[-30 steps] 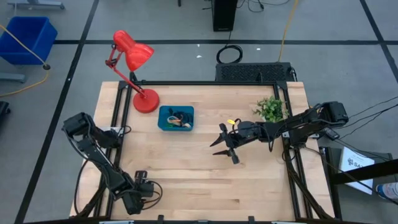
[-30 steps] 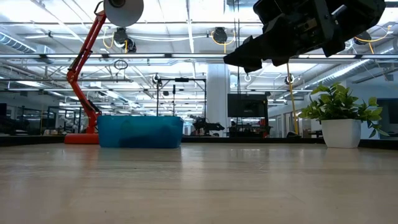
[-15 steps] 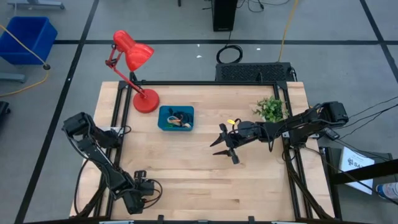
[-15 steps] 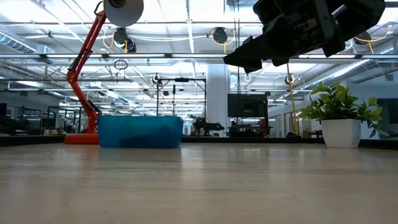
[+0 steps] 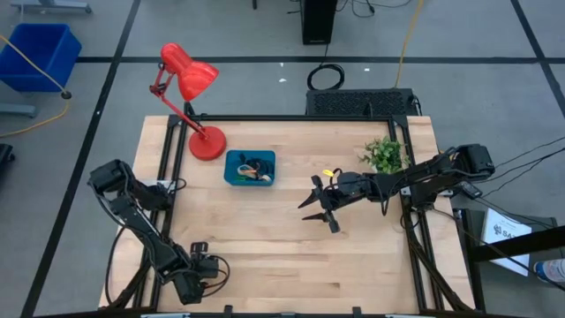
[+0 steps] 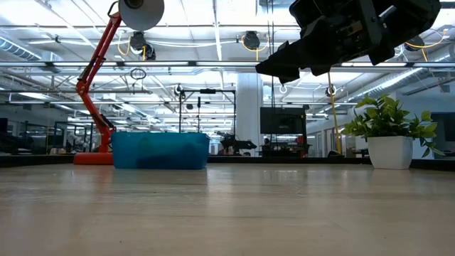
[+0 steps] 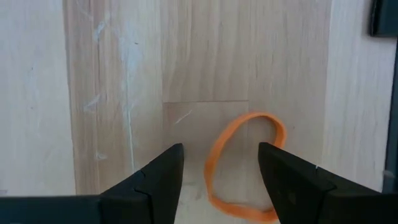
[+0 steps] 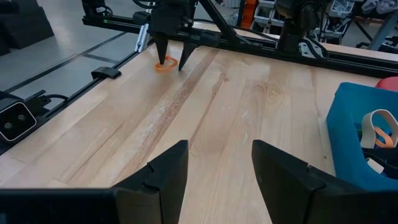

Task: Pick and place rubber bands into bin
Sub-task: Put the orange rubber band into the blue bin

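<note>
An orange rubber band (image 7: 242, 163) lies flat on the wood at the table's near left corner, also seen in the right wrist view (image 8: 165, 66). My left gripper (image 7: 221, 167) points down over it, open; one finger stands over the loop and the band's near side lies between the fingers. Whether a fingertip touches the band I cannot tell. The teal bin (image 5: 250, 168) rests on the table's far middle with several rubber bands (image 8: 379, 129) inside. My right gripper (image 5: 318, 215) hangs open and nearly level above the table's middle right, holding nothing.
A red desk lamp (image 5: 199, 88) stands left of the bin at the far left. A potted plant (image 5: 385, 155) sits at the far right. Bare wood (image 5: 265, 238) stretches between the two grippers. A big blue crate (image 5: 35, 53) stands on the floor beyond the table.
</note>
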Robot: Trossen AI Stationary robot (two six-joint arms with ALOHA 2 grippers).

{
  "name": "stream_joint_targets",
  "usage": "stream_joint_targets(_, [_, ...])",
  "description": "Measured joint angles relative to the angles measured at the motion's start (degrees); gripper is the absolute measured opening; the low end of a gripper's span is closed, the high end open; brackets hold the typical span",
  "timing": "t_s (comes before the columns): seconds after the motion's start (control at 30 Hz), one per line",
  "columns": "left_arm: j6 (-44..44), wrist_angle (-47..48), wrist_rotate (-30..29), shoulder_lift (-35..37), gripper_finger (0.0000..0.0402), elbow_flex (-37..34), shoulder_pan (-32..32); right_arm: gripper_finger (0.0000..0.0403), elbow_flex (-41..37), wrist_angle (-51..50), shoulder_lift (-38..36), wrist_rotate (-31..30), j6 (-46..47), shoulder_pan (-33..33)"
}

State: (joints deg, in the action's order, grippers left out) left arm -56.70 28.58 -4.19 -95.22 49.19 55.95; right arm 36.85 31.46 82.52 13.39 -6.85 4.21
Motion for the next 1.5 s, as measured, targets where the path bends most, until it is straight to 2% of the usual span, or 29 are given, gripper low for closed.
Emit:
stream_joint_targets(0.1, [1.4, 0.9, -0.1, 0.0, 0.0192, 0.0, 0.2, 0.0173, 0.0, 0.0, 0.0, 0.0, 0.0, 0.0])
stream_joint_targets(0.37, [4.0, 1.6, -1.5, -0.1, 0.0095, 0.0, 0.3, 0.0172, 0.0, 0.0, 0.0, 0.0, 0.0, 0.0])
stream_joint_targets(0.73, [5.1, 0.5, -2.3, -0.1, 0.0015, -0.1, 0.4, 0.0173, 0.0, 0.0, 0.0, 0.0, 0.0, 0.0])
stream_joint_targets(0.9, [-0.9, -0.9, -3.3, -0.1, 0.0011, -0.1, -0.9, 0.0172, 0.0, 0.0, 0.0, 0.0, -0.2, 0.0])
stream_joint_targets(1.07, [1.2, -6.7, -4.5, 0.6, 0.0006, -0.1, -3.8, 0.0173, 0.0, 0.0, 0.0, 0.0, -1.3, 0.0])
stream_joint_targets(1.27, [10.2, -18.4, -5.0, 1.1, 0.0004, -0.1, -11.1, 0.0172, 0.0, 0.1, 0.0, 0.0, -1.8, 0.0])
stream_joint_targets(1.5, [37.0, -42.8, -9.3, 1.1, 0.0003, 0.0, -21.8, 0.0174, 0.0, 0.0, 0.0, 0.0, -1.7, 0.0])
